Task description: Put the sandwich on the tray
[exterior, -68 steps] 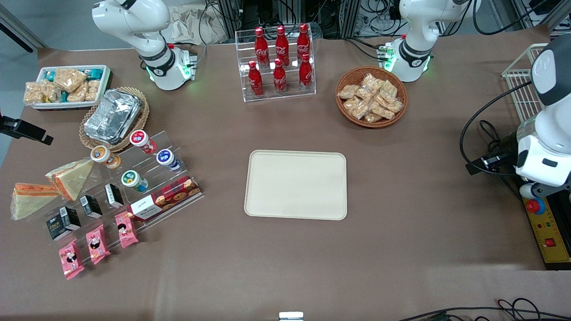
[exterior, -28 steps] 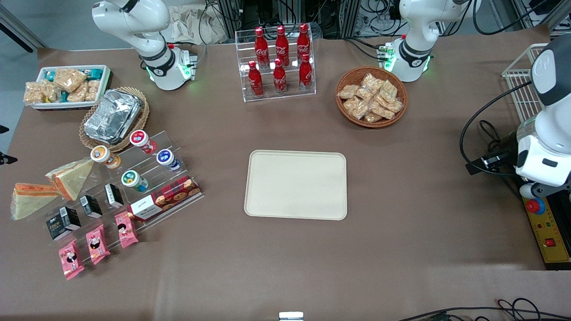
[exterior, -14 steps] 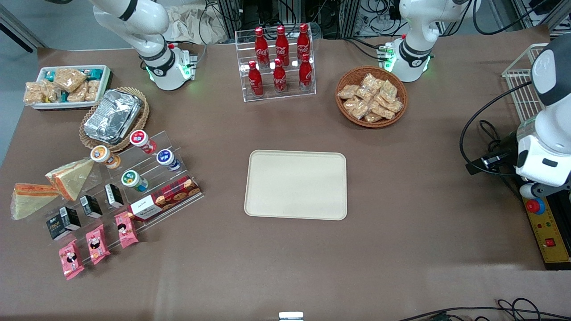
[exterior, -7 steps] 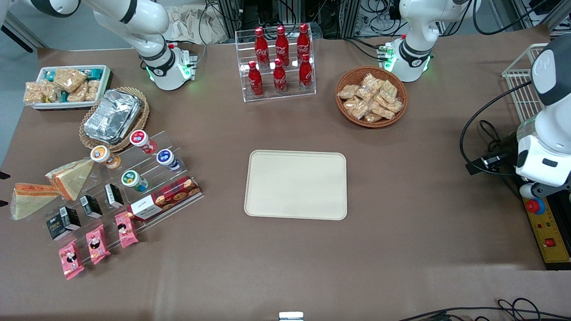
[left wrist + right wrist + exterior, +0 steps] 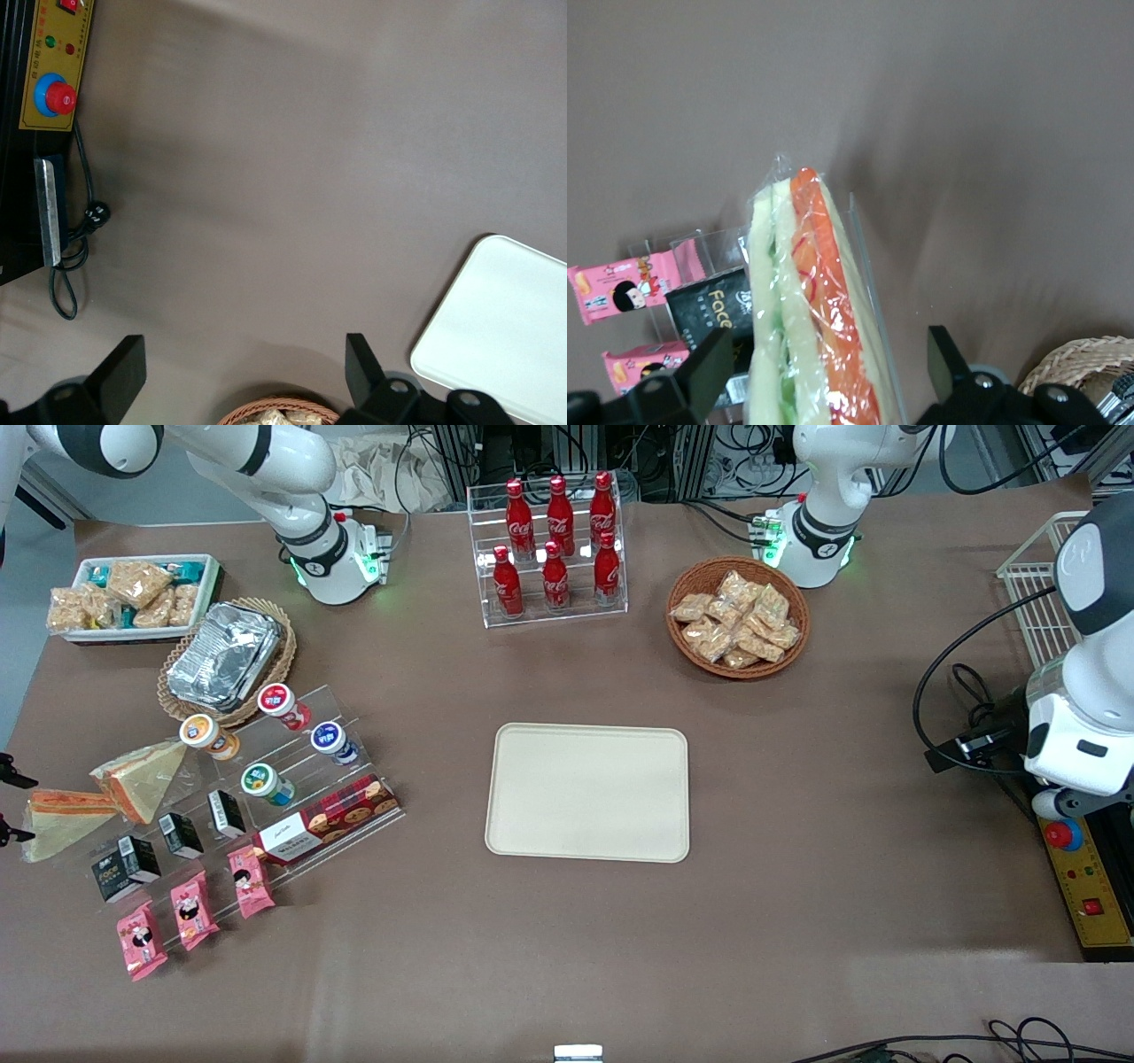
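1. In the front view, the tray lay flat near the middle of the brown worktop, with nothing on it.
2. The sandwich rested on the clear stand well apart from the tray, toward the working arm's end of the table. Its orange-red filling edge was visible to the camera.
3. A second wedge sandwich sat just beside it, a little farther from the camera. A black box stood just beside the sandwich, nearer the camera.
4. Only two dark tips of the tool showed at the edge of this view, one on either side of the sandwich's wide end.
5. In the right wrist view, we looked down along the tool. Its two fingers stood wide apart, with the sandwich running between them, and we saw a gap on each side, so nothing was gripped.
6. The clear wrap showed pale bread, a greenish layer and an orange-red strip. The black box and a pink packet sat beside the wedge, and the rim of a wicker basket showed too.
7. In the left wrist view, we saw two rounded corners of the tray on the bare worktop, and the sandwich did not show here.
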Controlling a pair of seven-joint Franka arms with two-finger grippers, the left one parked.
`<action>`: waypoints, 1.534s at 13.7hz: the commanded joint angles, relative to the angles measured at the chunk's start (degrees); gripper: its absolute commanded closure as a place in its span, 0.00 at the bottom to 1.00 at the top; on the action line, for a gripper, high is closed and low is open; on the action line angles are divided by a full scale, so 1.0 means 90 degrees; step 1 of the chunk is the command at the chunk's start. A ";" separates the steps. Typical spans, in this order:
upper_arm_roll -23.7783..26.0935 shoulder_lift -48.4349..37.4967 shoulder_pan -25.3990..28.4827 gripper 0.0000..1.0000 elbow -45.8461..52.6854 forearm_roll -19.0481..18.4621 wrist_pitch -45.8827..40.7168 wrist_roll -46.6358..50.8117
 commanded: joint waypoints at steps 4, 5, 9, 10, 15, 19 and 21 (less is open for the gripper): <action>0.0041 0.0176 -0.0013 0.02 0.0008 0.0178 0.0129 -0.0184; 0.0041 0.0167 -0.0003 0.02 -0.0128 0.0178 0.0304 -0.0194; 0.0051 0.0137 0.0026 0.04 -0.0305 0.0168 0.0491 -0.0223; 0.0051 0.0128 0.0036 0.06 -0.0383 0.0149 0.0578 -0.0233; 0.0051 0.0040 0.0124 0.59 -0.0569 0.0109 0.0793 -0.0575; 0.0051 -0.0223 0.0134 0.73 -0.0559 0.0003 0.0687 -0.0788; 0.0042 -0.0476 0.0289 0.75 -0.0520 -0.0066 0.0473 -0.1110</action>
